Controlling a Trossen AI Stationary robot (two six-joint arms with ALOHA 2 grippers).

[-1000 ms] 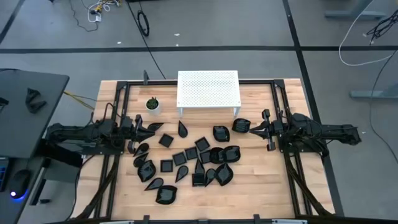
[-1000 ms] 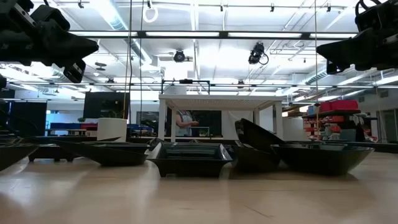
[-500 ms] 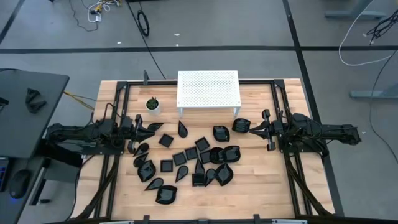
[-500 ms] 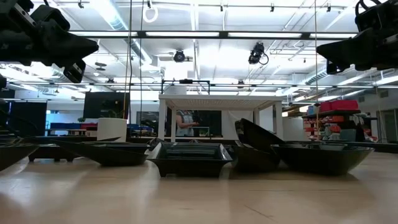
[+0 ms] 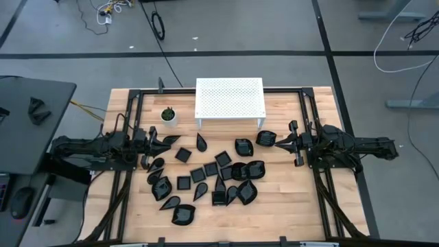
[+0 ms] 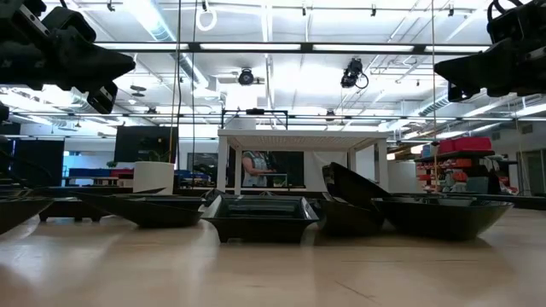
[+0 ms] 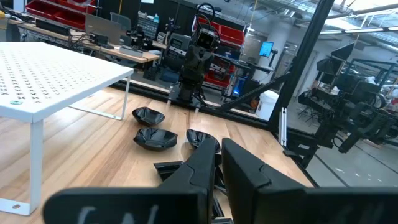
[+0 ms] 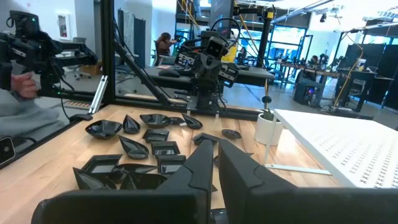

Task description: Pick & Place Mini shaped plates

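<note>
Jaws are pretty much closed on both sides with nothing held: the left gripper (image 5: 173,140) is parked at about 9 o'clock on the table (image 5: 288,206) with its tips pinched to a point, and the right gripper (image 5: 274,142) is mirrored at about 3 o'clock, likewise pinched and empty. In the left wrist view only a thin slit is seen between the dark fingers (image 7: 202,165), and the same goes for the fingers (image 8: 205,158) in the right wrist view. The mini shaped plates (image 5: 209,175) are found scattered in a loose cluster across the middle of the table between the two arms, spreading toward 6 o'clock, with squares, teardrops and leaf shapes mixed together and some overlapping. A couple of them are sat just beside the right gripper's tips, near the front leg of the white perforated stand (image 5: 230,99), which is placed at 12 o'clock. A small white pot with a green plant (image 5: 168,115) is seen just beside the stand, toward 11 o'clock. From the low view, both arms are held up above the dishes, not touching them, and a person (image 6: 254,166) is visible far back in the room under the stand.
</note>
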